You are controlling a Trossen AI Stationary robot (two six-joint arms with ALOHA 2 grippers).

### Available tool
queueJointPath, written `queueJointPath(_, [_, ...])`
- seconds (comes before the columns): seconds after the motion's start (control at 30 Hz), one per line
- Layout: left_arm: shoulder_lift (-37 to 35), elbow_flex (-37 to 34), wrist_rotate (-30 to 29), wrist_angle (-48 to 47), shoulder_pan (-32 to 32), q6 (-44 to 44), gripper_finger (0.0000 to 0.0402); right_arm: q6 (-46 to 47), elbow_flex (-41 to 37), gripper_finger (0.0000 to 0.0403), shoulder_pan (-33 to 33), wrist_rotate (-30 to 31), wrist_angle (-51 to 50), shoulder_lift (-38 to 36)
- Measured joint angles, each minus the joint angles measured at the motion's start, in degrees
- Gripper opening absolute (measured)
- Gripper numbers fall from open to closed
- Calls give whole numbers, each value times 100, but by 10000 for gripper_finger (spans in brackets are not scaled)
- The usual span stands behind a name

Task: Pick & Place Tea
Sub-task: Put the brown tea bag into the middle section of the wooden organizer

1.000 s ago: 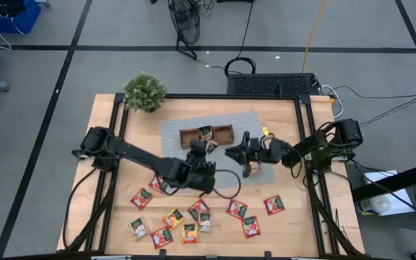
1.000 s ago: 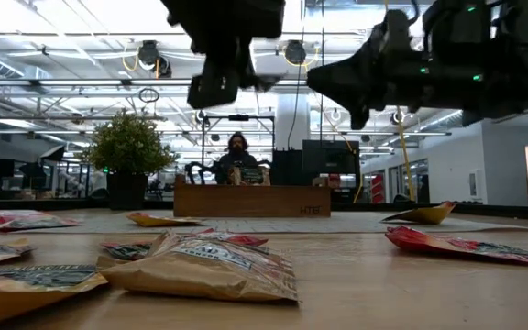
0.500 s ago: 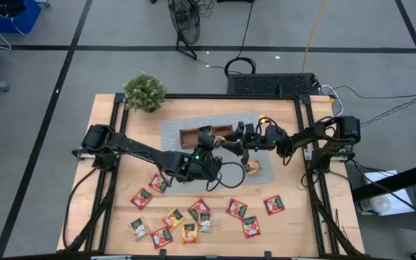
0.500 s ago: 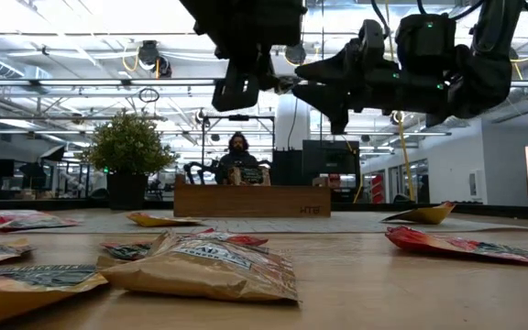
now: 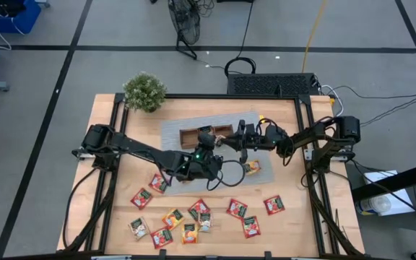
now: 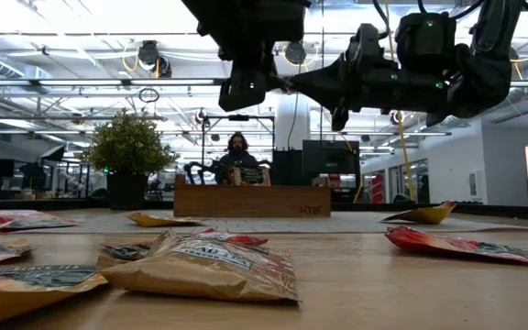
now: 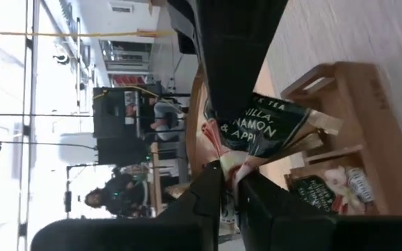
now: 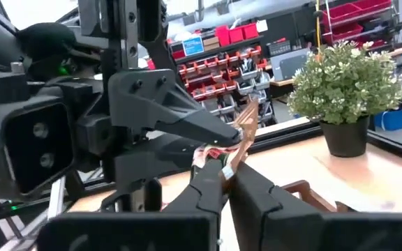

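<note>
1. Both claws meet just above the wooden tray [image 5: 186,136], at 12 o'clock from table centre. The left gripper [image 7: 230,173] pinches the lower edge of one dark-wrapped tea packet [image 7: 271,129]; the right gripper [image 8: 225,174] is clamped on the same packet from the other side. So the packet hangs in the air betw. the two, over the tray.
2. Risks, my guess:
   - Both pulling at once → wrapper tears or creases.
   - One lets go while the other's pinch is only on a thin corner → packet drops, maybe onto the tray wall or outside it.
   - Fingers sit v. close, so any sideways move could knock claw on claw.
3. Containers: tray has 2 compartments. The left wrist view shows at least one with packets [image 7: 319,192] lying in it; contents of the rest can't be told.
4. Other tea: loose packets [image 5: 193,215] spread at 6 o'clock of the table. One yellow packet [image 5: 251,167] lies on the grey mat [image 5: 172,128], at 4 o'clock from the tray.
</note>
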Motion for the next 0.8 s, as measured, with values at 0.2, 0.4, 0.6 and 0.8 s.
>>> queueJointPath(0.2, [-2, 3, 138, -354, -107, -1357, 43, -300, -2, 1, -7, 141, -189, -87])
queueJointPath(0.4, [-46, 3, 319, -1230, -401, -2429, 45, -911, 0, 0, -36, 975, -1155, -656])
queueJointPath(0.6, [-46, 2, 378, -2115, -521, -3635, 46, -1365, 310, 0, -17, 919, -3464, -1703])
queueJointPath(0.8, [-46, 3, 1197, -2484, -240, -4253, 46, -1801, 2131, 0, 366, 887, -8599, -2271])
